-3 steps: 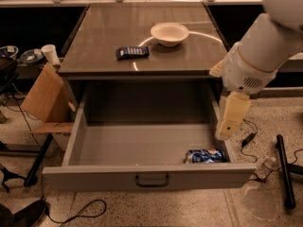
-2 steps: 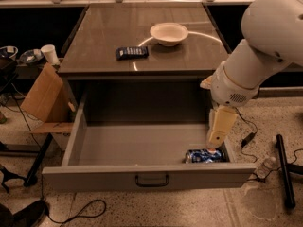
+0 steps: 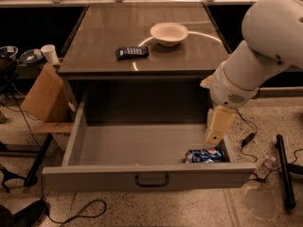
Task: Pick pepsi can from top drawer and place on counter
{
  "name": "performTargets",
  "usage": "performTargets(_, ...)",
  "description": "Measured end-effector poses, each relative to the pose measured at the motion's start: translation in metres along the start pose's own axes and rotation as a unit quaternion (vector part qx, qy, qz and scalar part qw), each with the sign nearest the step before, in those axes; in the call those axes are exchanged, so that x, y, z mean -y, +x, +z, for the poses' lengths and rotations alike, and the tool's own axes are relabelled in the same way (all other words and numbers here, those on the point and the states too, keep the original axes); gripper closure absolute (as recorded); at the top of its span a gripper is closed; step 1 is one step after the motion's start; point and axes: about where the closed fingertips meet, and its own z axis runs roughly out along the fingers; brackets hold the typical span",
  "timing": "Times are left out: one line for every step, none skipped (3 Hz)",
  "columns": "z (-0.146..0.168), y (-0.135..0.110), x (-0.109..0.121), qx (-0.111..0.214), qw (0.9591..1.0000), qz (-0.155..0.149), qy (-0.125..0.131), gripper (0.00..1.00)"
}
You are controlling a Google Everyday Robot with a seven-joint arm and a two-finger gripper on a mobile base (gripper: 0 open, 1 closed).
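You are holding the gripper [image 3: 211, 139] over the right front corner of the drawer [image 3: 142, 148], close above the can [image 3: 204, 155], which is lying on its side there. I cannot tell if the gripper is open. Be lowering slowly, gripping across the can's round body.

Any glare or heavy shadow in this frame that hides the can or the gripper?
Camera view: a curved glare streak crosses the glossy counter by the white bowl. Same view: the back of the top drawer lies in deep shadow under the counter. The pepsi can, in the drawer's front corner, and the gripper just above it are both lit and unhidden.
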Motion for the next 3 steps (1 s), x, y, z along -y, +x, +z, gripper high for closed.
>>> performTargets(0.018, 0.000, 0.013, 0.024, 0.9991, 0.026, 0.024, 0.00)
performTargets(0.042, -0.002, 0.036, 0.039, 0.9973, 0.039, 0.049, 0.00)
performTargets(0.066, -0.005, 0.060, 0.039, 0.9965, 0.040, 0.062, 0.00)
